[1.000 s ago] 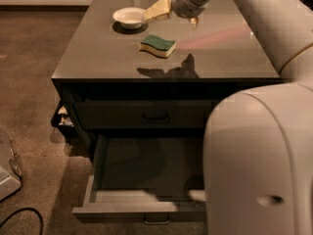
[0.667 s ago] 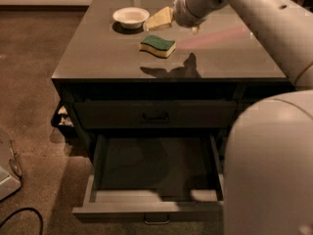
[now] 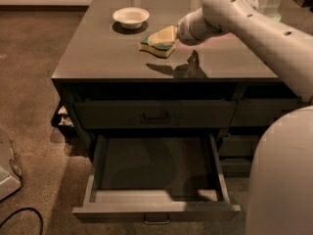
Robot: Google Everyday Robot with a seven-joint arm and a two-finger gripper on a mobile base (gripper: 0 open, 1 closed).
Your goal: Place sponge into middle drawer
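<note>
**Sponge [image 3: 154,48] on the countertop [image 3: 93,53], gripper [image 3: 166,34] over its far right corner.**
The white bowl [image 3: 131,16] sits just beyond and to the left of the sponge, apart from it. The sponge lies flat with its long axis running roughly left to right, its rough green top over soft yellow foam. Your gripper comes in from the right and overlaps that end. It is set wide open and does not have a hold. The middle drawer [image 3: 218,173] stands pulled out below the front edge, shallow, hard-walled and flat-floored, so your carry runs toward you and down.

gripper [image 3: 165,36]: lowered from beside bowl [image 3: 130,16] | now over sponge [image 3: 154,49], not yet touching it
</note>
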